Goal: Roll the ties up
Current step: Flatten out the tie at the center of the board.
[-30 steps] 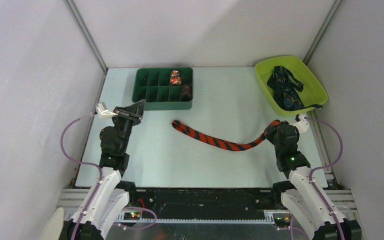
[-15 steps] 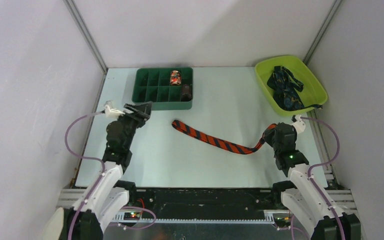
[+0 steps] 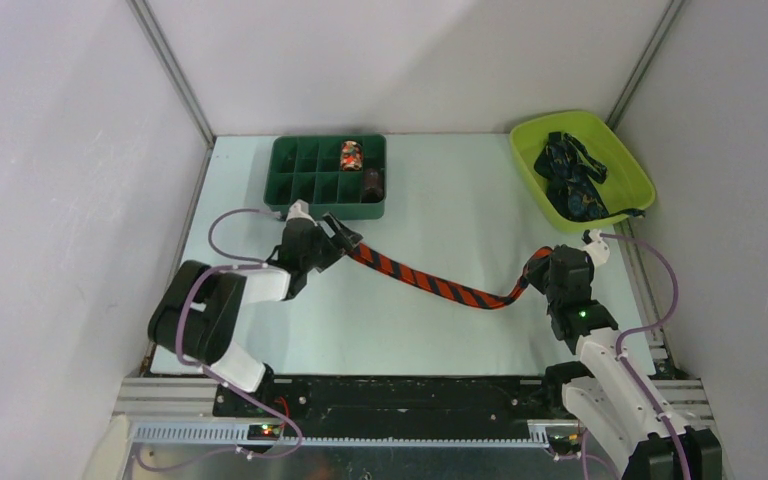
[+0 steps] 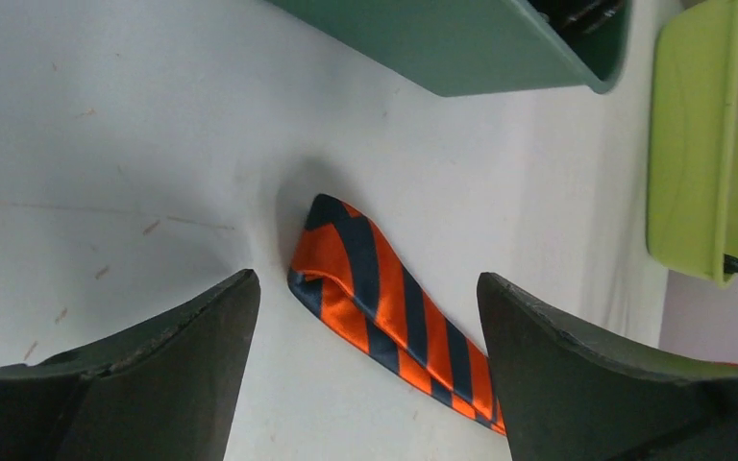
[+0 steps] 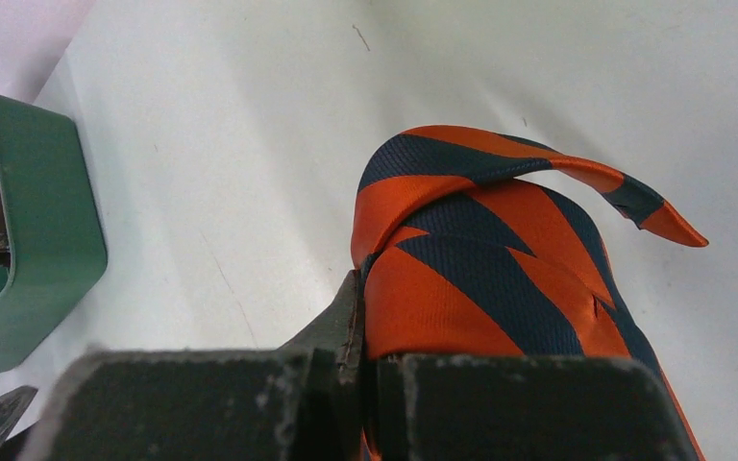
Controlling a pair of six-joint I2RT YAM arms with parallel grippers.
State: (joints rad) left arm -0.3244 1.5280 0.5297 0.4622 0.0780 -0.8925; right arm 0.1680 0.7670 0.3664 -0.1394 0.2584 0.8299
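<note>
Across the middle of the table, found laid out as a long diagonal strip: the red-orange tie, flat for most of its length, not yet rolled. At its right end, raised off the surface and pinched in the right gripper, clamped tight on the fabric, tip curling over above the jaws. Judged to be held so in order to anchor that end and keep the strip straight.

At the opposite, narrow end, straddled by the left gripper, fingers spread wide on either side of the pointed tip and just above it; no contact seen. Judged to be lined up for a pinch on that tip, the likely starting point of the roll. Slight fold noted at the tip in the left wrist view.

Just beyond the left gripper, a green compartment tray, holding a patterned roll in a back-row cell and a dark roll in a near-row cell at the right end. Presumably the place for finished rolls.

At the far right corner, a lime bin with dark navy ties heaped loose, apparently awaiting their turn.

Assessed as early work on this tie. Risk of a skewed roll if the tip is caught off-centre.
</note>
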